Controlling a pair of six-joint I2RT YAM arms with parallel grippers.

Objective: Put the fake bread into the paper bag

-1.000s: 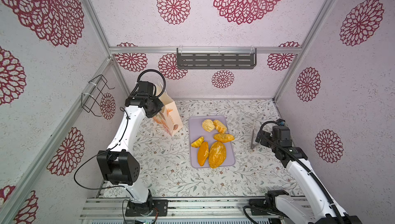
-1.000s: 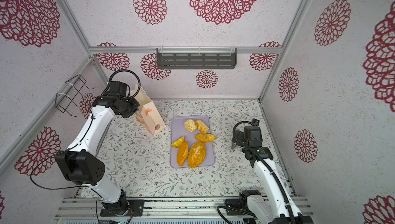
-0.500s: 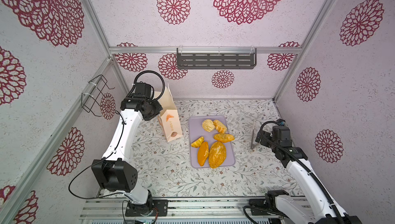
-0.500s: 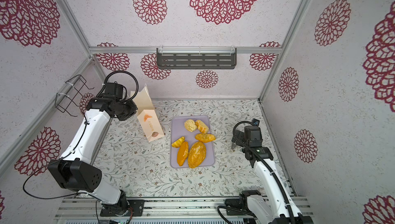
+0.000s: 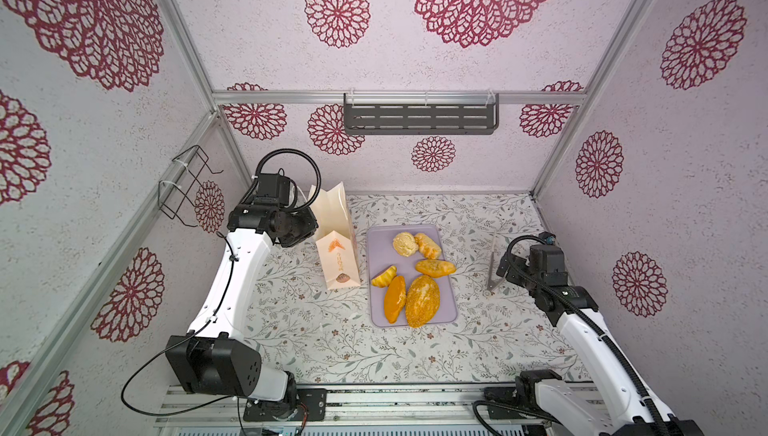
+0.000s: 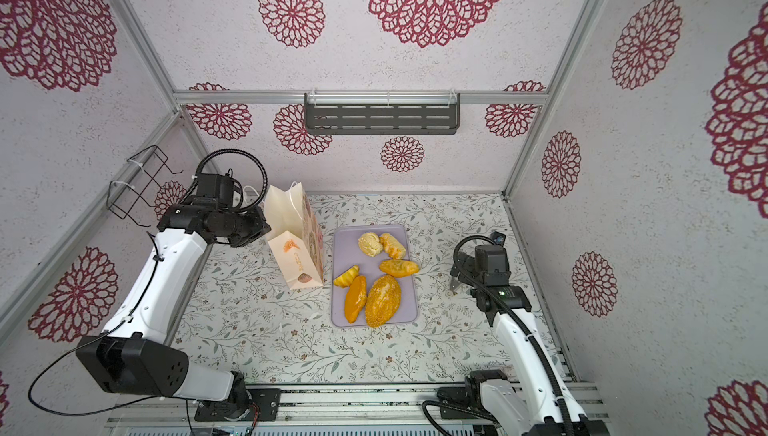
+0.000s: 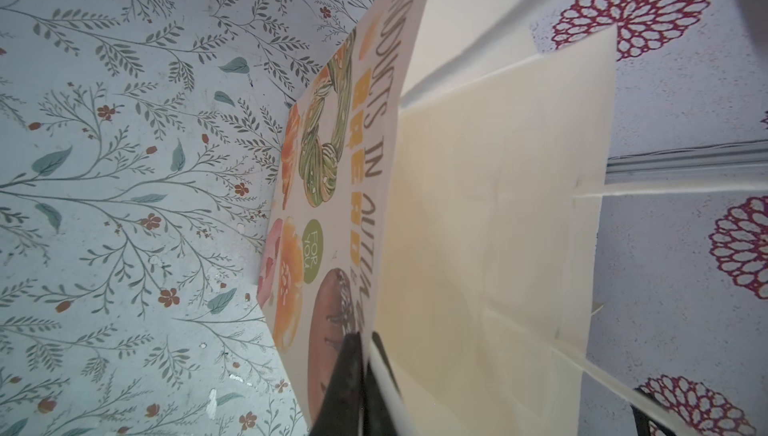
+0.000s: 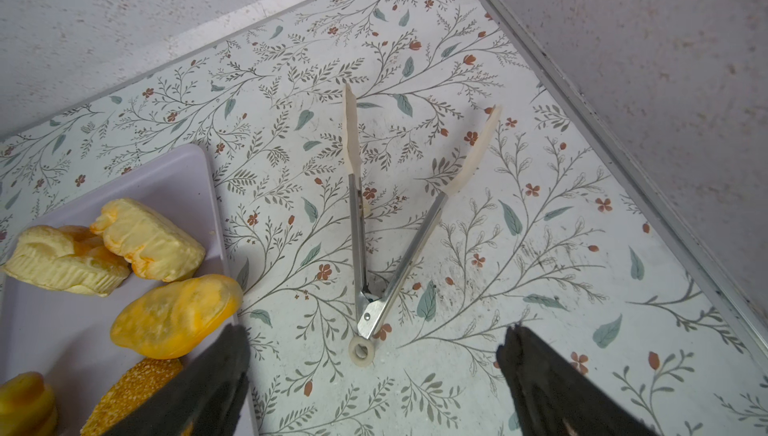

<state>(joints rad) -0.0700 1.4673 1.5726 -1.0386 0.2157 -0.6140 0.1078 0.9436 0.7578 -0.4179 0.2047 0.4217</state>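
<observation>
The cream paper bag (image 5: 336, 242) (image 6: 296, 246) stands upright with its mouth open, just left of the lilac tray (image 5: 448, 310) (image 6: 409, 309). My left gripper (image 7: 365, 336) is shut on the rim of the bag's printed wall (image 7: 332, 172), one finger outside and one inside. Several pieces of fake bread lie on the tray: a crumbly bun (image 5: 405, 244), a twisted roll (image 5: 428, 245), an oval piece (image 5: 435, 268) and a seeded loaf (image 5: 422, 301) (image 8: 129, 392). My right gripper (image 8: 376, 332) hangs open over the table to the right of the tray, holding nothing.
Metal tongs (image 8: 358, 230) (image 5: 493, 261) with pale tips lie spread open on the floral table under my right gripper, near the right wall. A wire holder (image 5: 183, 184) hangs on the left wall, a dark shelf (image 5: 419, 115) on the back wall.
The bag was tilted a second ago and now stands upright beside the tray, with my left gripper still on its rim. My left arm's elbow swung down and left. The right arm has not moved.
</observation>
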